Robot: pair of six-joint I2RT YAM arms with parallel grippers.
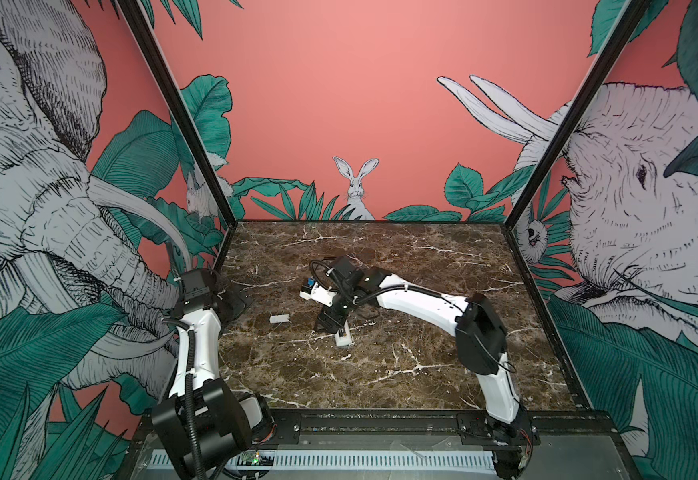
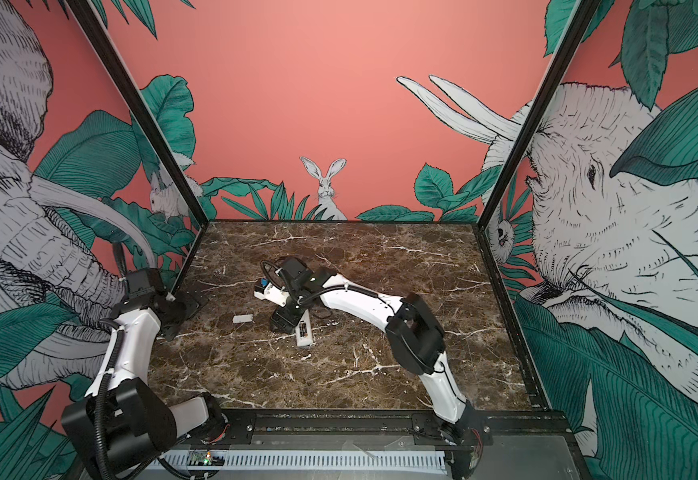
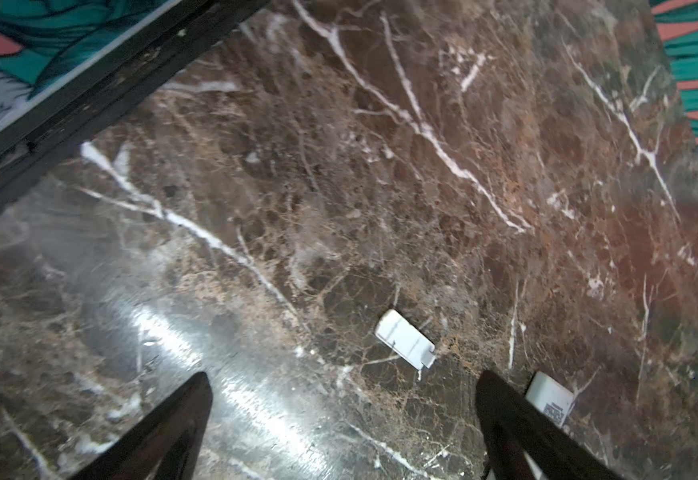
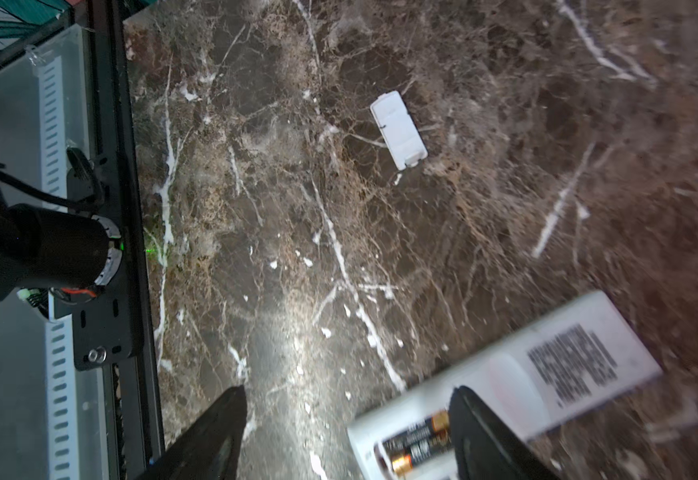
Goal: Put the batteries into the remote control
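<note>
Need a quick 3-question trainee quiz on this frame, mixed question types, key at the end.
1. True or false: both batteries lie in the open compartment of the remote control.
2. Where is the white battery cover? A) clipped onto the remote control B) loose on the marble table, apart from the remote control C) between two fingers
3. In one word, what does the left hand hold?

Key: 1 true; 2 B; 3 nothing, its fingers are spread over bare table.

Two batteries (image 4: pixel 420 432); one remote control (image 4: pixel 513 374); one white cover (image 4: pixel 398 130)
</note>
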